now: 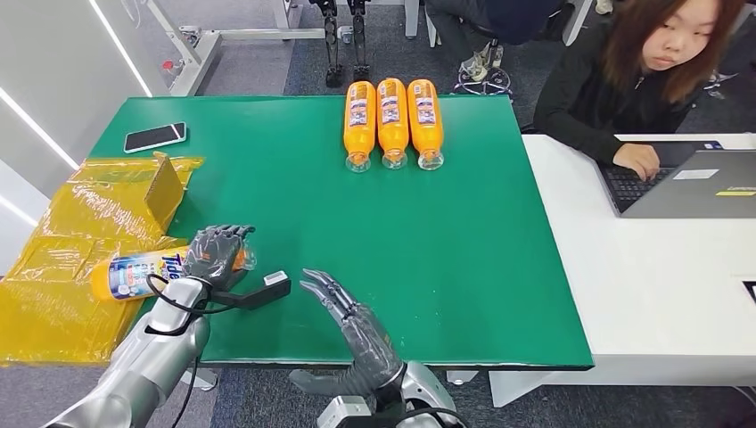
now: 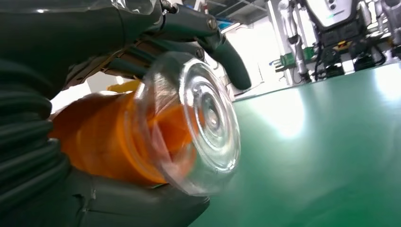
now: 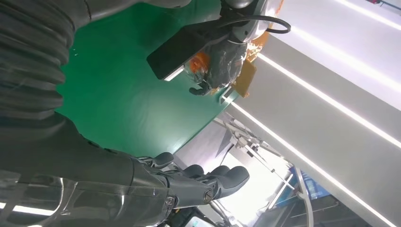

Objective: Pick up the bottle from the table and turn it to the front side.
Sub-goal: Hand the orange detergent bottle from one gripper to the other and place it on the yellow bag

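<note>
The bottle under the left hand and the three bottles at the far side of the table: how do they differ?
The held bottle lies crosswise at the table's near left edge, gripped by the left hand; the three bottles lie untouched, side by side, lengthwise. The held bottle shows a blue Tide label; the three show small pale labels. All are orange with clear caps.

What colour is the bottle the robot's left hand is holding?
Orange, with a blue-and-white label and clear cap; the bottle under the left hand shows best in the head view.
</note>
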Controlling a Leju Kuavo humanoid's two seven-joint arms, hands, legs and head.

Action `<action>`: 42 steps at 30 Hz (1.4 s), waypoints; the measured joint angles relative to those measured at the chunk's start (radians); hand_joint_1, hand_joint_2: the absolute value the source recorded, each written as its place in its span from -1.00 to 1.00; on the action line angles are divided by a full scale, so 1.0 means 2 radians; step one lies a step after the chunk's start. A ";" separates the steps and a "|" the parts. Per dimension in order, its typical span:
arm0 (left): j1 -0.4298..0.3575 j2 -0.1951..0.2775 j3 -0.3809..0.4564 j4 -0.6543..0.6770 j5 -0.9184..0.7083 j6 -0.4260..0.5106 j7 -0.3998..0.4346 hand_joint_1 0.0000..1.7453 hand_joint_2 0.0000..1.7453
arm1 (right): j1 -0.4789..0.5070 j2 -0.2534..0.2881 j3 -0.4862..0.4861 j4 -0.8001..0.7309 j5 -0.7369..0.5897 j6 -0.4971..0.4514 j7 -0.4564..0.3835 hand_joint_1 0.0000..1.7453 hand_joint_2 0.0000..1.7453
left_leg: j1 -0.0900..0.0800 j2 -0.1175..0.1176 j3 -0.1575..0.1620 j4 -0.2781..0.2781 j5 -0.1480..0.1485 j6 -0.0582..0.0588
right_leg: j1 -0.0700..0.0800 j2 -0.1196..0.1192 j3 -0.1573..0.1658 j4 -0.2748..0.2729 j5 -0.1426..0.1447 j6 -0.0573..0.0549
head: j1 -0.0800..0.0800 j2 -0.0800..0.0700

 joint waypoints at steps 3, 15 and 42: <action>0.000 0.002 0.000 0.003 -0.002 -0.002 0.005 -1.00 1.00 | -0.006 0.000 0.001 0.000 0.000 0.002 0.000 -1.00 1.00 | 0.000 0.000 0.000 0.000 0.000 0.000 | 0.000 0.000 0.000 0.000 0.000 0.000 | 0.000 0.000; 0.000 0.004 0.000 0.009 -0.009 0.001 0.010 -1.00 1.00 | -0.012 0.000 0.003 0.001 -0.001 0.005 0.000 -1.00 1.00 | 0.000 0.000 0.000 0.000 0.000 0.000 | 0.000 0.000 0.000 0.000 0.000 0.000 | 0.000 0.000; 0.125 -0.006 0.024 -0.380 0.693 -0.216 -0.304 -1.00 1.00 | 0.014 -0.019 -0.049 -0.012 0.008 -0.062 -0.004 -1.00 1.00 | 0.000 -0.001 0.000 0.000 0.000 0.000 | 0.000 0.000 0.000 -0.001 0.000 0.000 | 0.000 0.000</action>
